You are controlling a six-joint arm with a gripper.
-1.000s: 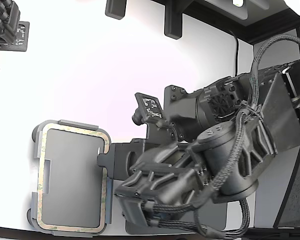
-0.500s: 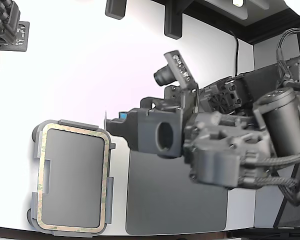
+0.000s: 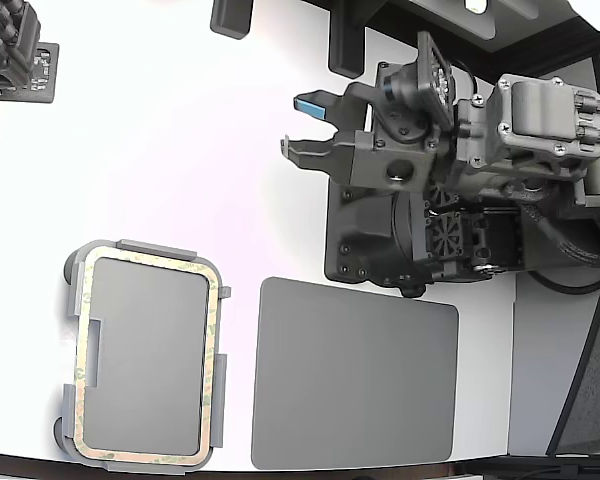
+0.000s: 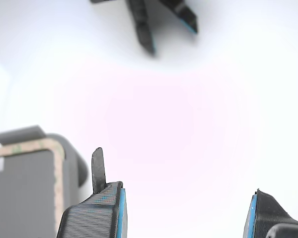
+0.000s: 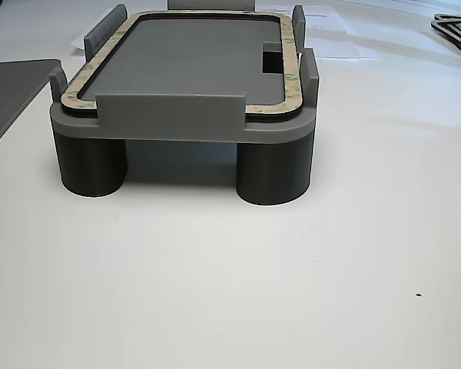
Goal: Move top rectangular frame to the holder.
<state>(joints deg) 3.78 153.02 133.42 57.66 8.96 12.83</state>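
In the wrist view the end effector [image 4: 184, 210] is cut off by the picture's lower edge, so only the tips of its two spread fingers [image 4: 97, 213] show. The holder [image 4: 64, 148] and the top rectangular frame [image 4: 37, 145] on it are cropped at the same view's corner, leaving one rounded corner of each visible. A dark forked shape [image 4: 149, 22] at the far edge of that picture is blurred and cannot be identified. In the exterior view a black device [image 3: 10, 55] at the surface's [image 3: 160, 150] far corner is cut by the picture's edge. In the other view the dark grey mat [image 5: 11, 92] runs out of the picture at the side.
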